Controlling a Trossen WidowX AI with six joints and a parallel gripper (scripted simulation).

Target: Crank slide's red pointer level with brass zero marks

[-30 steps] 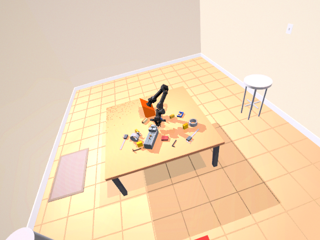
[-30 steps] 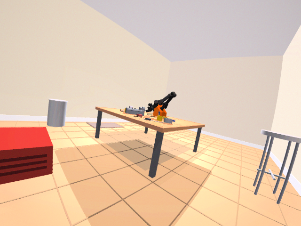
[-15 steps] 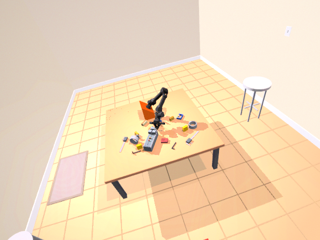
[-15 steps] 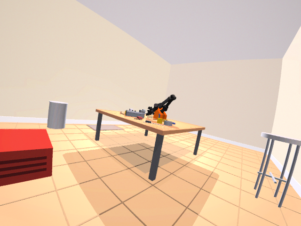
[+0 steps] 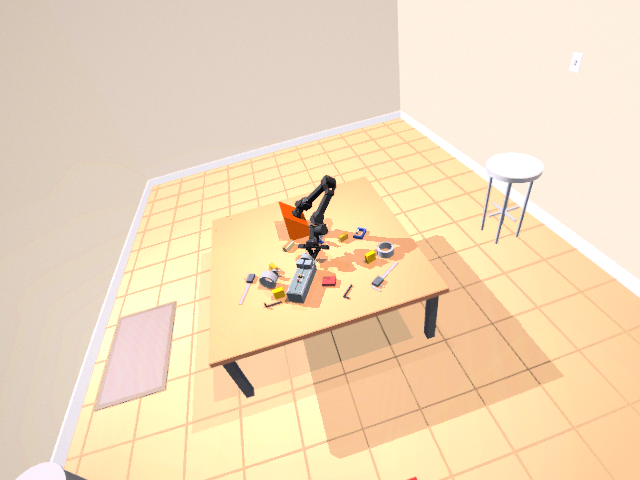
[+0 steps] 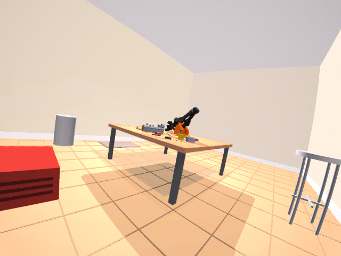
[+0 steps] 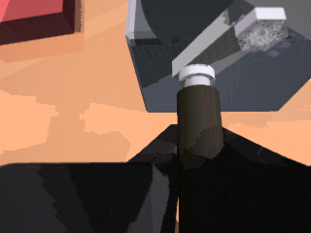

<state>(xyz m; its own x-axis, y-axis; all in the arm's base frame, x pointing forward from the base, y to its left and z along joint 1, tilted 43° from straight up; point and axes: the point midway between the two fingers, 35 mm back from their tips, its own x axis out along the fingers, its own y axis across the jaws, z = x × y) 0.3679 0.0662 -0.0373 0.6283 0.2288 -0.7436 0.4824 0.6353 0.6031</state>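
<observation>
The grey machine (image 5: 296,292) (image 6: 152,129) (image 7: 243,92) sits on the table, a long box with small parts on top. In the wrist view, its pale crank arm (image 7: 203,45) slants from a light hub (image 7: 262,29) down to the handle. The dark, round handle (image 7: 200,112) has a white collar at its machine end. My gripper (image 5: 313,254) (image 6: 167,129) (image 7: 191,133) is shut on the handle, with black fingers on both sides of it. The red pointer and the brass marks are too small to make out in the top and exterior views, and are out of the wrist view.
A red block (image 5: 328,280) (image 7: 36,16) lies beside the machine. Yellow blocks (image 5: 278,293) (image 5: 370,256), a grey ring (image 5: 268,279), another ring (image 5: 385,242) and dark hex keys (image 5: 348,291) (image 5: 272,304) lie around. An orange panel (image 5: 293,223) stands behind, near the arm.
</observation>
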